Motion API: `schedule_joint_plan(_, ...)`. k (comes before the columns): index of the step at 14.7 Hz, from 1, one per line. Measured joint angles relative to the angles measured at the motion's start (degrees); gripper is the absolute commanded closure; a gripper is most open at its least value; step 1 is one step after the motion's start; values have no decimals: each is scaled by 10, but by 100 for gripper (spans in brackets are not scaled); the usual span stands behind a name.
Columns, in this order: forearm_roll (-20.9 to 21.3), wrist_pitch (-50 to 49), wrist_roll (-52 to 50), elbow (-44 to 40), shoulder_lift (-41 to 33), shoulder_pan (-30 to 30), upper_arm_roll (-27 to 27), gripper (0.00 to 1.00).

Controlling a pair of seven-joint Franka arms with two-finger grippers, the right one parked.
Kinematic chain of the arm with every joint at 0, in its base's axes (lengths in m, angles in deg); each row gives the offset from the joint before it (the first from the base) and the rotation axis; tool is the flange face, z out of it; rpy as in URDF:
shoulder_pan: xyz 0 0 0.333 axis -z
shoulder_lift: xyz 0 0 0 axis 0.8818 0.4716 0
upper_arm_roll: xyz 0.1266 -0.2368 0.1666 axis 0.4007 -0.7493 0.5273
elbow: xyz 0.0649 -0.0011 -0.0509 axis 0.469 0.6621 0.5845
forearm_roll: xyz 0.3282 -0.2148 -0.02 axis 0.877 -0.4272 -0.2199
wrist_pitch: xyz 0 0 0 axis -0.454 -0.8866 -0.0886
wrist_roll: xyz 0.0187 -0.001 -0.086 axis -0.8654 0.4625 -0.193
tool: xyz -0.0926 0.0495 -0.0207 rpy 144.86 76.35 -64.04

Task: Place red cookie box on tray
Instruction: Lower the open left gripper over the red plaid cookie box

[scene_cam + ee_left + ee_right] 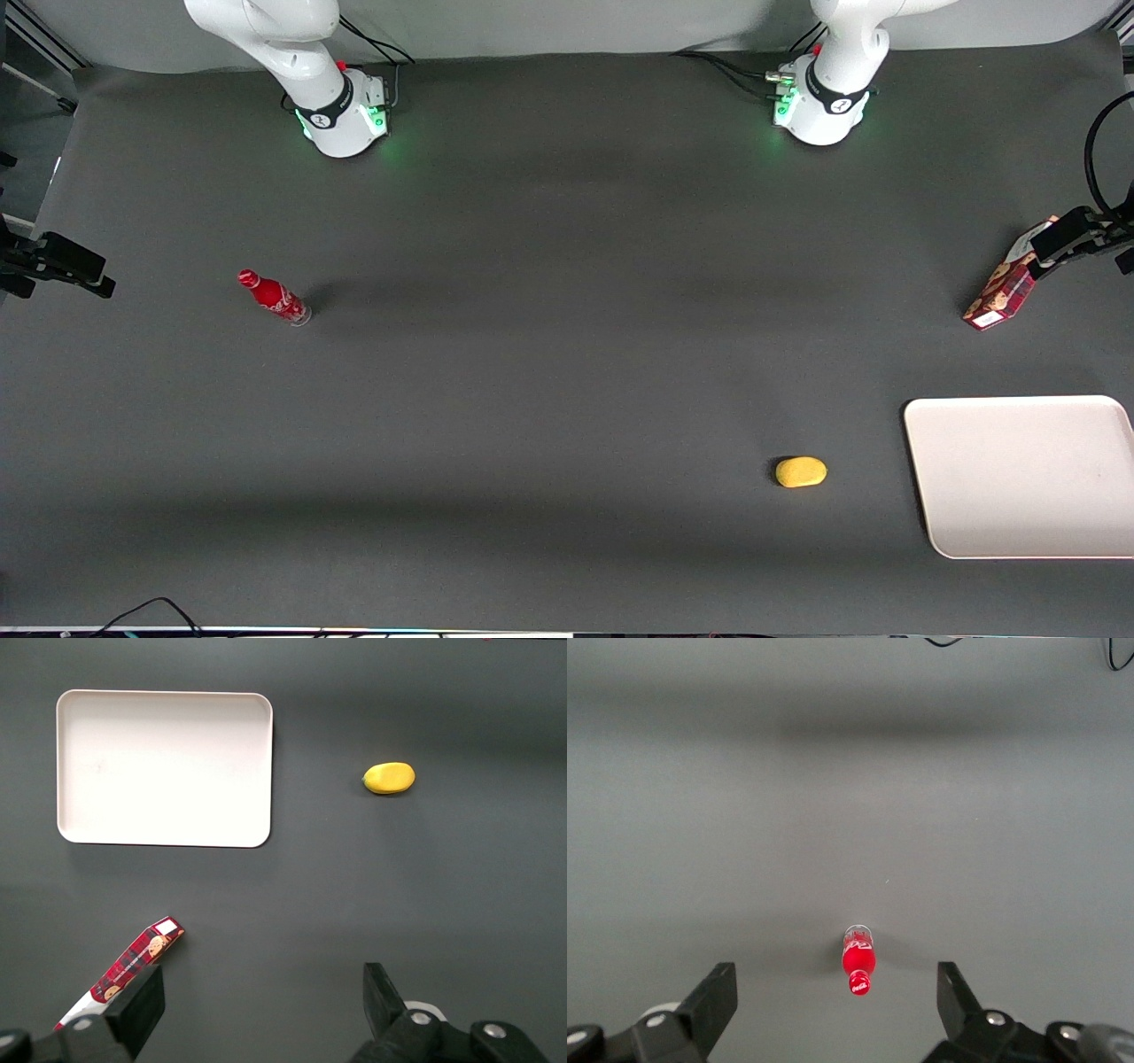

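The red cookie box (1001, 297) lies on the dark table at the working arm's end, farther from the front camera than the tray (1019, 478). The tray is cream-white, flat and bare. My left gripper (1067, 237) hangs above the box's upper end and covers part of it. In the left wrist view the gripper (261, 988) is open wide, with nothing between the fingers. The box (133, 961) lies beside one finger (137, 1005), which hides its end. The tray (164, 766) shows there too, apart from the box.
A yellow rounded object (801, 471) lies on the table beside the tray, toward the parked arm; it also shows in the left wrist view (388, 778). A red soda bottle (275, 297) lies toward the parked arm's end of the table.
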Motion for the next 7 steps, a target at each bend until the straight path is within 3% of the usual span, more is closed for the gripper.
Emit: schedule_joint_plan(7,2,-11,8,8,4,0,3,0)
